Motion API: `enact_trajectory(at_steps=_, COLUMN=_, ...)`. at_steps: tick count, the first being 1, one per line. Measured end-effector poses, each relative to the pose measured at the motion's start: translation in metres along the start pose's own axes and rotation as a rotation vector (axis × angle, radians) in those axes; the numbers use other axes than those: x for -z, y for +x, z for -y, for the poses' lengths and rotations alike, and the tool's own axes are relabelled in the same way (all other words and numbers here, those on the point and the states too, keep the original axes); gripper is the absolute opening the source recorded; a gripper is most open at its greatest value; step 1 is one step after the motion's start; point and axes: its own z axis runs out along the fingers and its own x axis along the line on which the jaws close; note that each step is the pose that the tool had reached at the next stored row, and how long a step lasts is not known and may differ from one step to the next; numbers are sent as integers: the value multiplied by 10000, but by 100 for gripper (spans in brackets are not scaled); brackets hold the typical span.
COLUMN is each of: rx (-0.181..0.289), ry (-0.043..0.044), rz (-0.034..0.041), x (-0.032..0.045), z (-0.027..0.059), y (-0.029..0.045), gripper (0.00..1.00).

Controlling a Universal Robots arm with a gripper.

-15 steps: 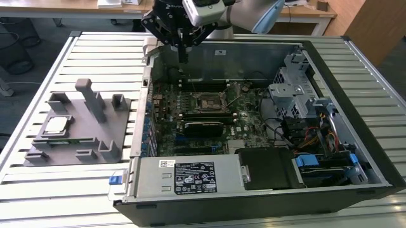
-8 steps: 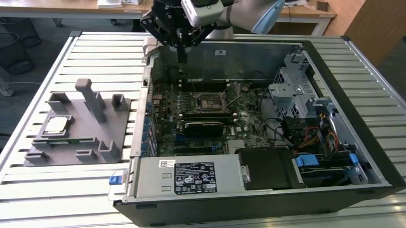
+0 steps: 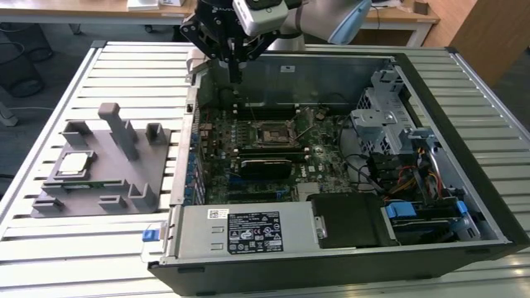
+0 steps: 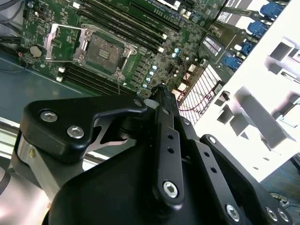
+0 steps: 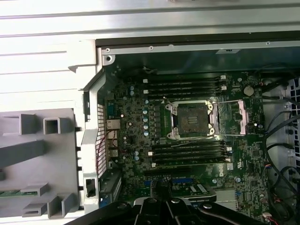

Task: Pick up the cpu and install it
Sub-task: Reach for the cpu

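The cpu [image 3: 73, 162], a small silver square chip, lies flat on the grey fixture [image 3: 99, 164] at the exterior view's left, outside the computer case. My gripper [image 3: 234, 77] hangs over the far left corner of the open case, well away from the cpu, its fingers closed together with nothing between them. In both wrist views the fingertips [image 4: 161, 90] [image 5: 161, 187] meet in a point above the motherboard. The empty socket [image 3: 272, 133] [image 4: 105, 51] [image 5: 192, 119] sits mid-board with its metal load plate [image 5: 240, 117] flipped open.
The case [image 3: 463, 93] holds drive cages and cables at the exterior view's right and a power supply [image 3: 248, 231] in front. The fixture has upright grey posts [image 3: 120, 130] and a green memory stick [image 3: 83, 184]. Slatted metal table [image 3: 83, 248] underneath.
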Motion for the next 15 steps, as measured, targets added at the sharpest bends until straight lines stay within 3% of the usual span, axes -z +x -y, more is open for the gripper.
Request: enact_trajectory(at_steps=15, rx=1, ry=0, rz=-2, x=-7, z=8, y=101, gripper=11)
